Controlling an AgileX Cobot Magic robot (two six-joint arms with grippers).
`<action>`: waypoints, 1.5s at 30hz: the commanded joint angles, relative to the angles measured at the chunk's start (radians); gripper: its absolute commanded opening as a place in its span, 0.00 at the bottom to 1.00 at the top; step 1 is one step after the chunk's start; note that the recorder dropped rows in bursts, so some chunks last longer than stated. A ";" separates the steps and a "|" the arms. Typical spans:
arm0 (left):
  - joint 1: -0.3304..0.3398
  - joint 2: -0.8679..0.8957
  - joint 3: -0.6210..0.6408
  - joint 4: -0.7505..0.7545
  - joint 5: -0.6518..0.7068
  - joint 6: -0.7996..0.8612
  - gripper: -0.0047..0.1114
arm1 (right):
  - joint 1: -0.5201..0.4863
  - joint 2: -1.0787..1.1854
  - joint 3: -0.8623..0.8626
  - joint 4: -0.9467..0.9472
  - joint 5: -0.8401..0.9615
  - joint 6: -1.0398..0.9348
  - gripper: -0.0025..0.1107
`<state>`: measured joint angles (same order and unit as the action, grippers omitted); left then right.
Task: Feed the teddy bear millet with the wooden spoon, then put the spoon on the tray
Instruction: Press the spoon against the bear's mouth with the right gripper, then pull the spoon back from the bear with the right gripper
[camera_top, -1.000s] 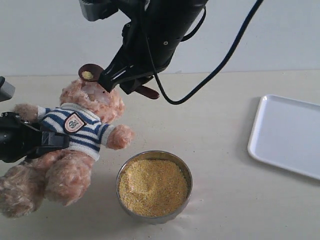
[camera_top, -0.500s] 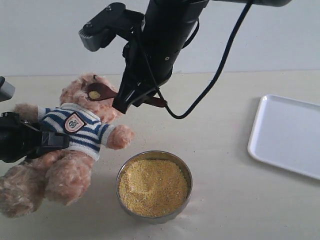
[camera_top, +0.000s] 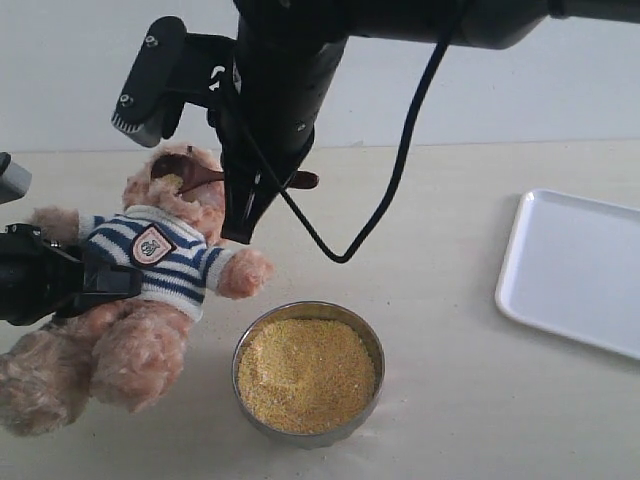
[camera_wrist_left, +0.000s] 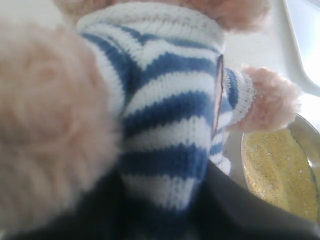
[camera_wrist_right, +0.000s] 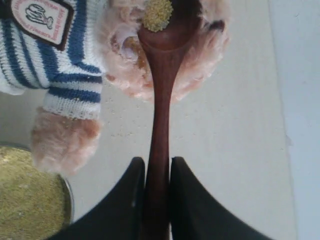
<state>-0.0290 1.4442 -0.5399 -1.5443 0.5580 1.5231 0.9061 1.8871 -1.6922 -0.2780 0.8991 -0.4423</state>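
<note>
The teddy bear (camera_top: 150, 270) leans back at the left of the table, and my left gripper (camera_top: 100, 282) is shut on its striped body (camera_wrist_left: 165, 115). My right gripper (camera_top: 245, 190) is shut on the handle of the wooden spoon (camera_wrist_right: 160, 100), fingers tight on both sides. The spoon's bowl (camera_top: 172, 172) rests against the bear's face (camera_wrist_right: 125, 60) with a small heap of millet (camera_wrist_right: 157, 14) in it. More millet (camera_top: 305, 372) fills the steel bowl (camera_top: 376, 345) in front of the bear. The white tray (camera_top: 580, 270) lies at the right edge.
The right arm and its black cable (camera_top: 400, 160) hang over the bear's head and the middle of the table. Scattered grains lie on the beige tabletop (camera_top: 440, 300) near the bowl. A pale wall (camera_top: 520, 90) runs behind.
My right arm has swung and dropped, bringing the spoon's bowl from above the bear's head down onto its face. The bear, the left gripper and the steel bowl have not moved.
</note>
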 joint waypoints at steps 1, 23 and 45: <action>-0.004 -0.001 -0.001 -0.010 0.022 -0.004 0.08 | 0.025 0.000 -0.007 -0.154 -0.001 0.044 0.02; -0.004 -0.001 -0.001 -0.017 0.022 -0.004 0.08 | 0.093 0.050 -0.005 -0.418 0.033 0.131 0.02; -0.004 -0.001 -0.001 -0.017 0.017 -0.004 0.08 | 0.091 -0.017 -0.005 -0.179 0.163 0.127 0.02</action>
<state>-0.0290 1.4442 -0.5399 -1.5443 0.5580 1.5231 0.9988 1.9188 -1.6922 -0.5039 1.0420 -0.3020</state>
